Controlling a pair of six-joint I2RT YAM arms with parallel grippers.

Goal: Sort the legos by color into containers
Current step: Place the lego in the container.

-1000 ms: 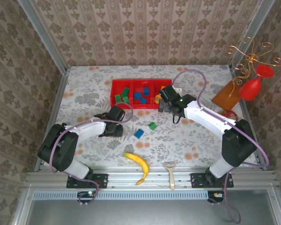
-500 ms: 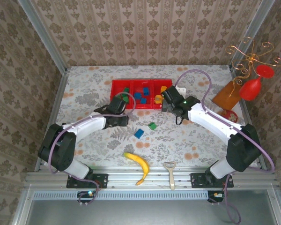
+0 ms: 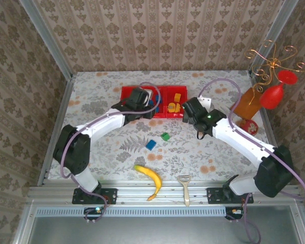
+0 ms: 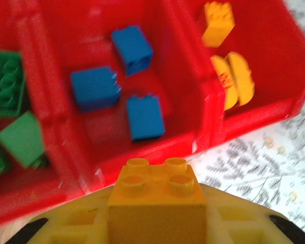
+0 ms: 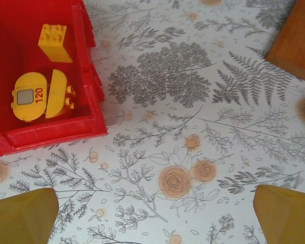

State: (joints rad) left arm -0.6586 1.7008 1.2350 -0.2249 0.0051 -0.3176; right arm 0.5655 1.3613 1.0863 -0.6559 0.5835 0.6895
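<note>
Nearest us, well short of the tray (image 3: pixel 123 101), the banana (image 3: pixel 149 181) and peeler (image 3: pixel 184 187) lie idle. Closer to the tray's near side, 2 strays wait: a blue brick (image 3: pixel 151 145) and a green brick (image 3: pixel 165 136), near each other.

Now the action! The left gripper (image 3: pixel 144 100) has swung up from off the tray's near-left corner in the last second. It now hangs over the tray's near wall, pinched tight on a yellow brick (image 4: pixel 156 198), studs up. Beyond it, the middle compartment holds 3 blues (image 4: pixel 94 87) and the left one holds greens (image 4: pixel 20 137). The right compartment, with 3 yellow pieces (image 4: pixel 234 81), looks like this brick's home. I'd say it needs a shift rightward before release.

The right gripper (image 5: pixel 155 213), jaws spread wide and empty, has backed off the tray's right end and sits over the table (image 5: pixel 193 101). That clears room for the left.

After this drop, 2 bricks would remain outside the tray.
</note>
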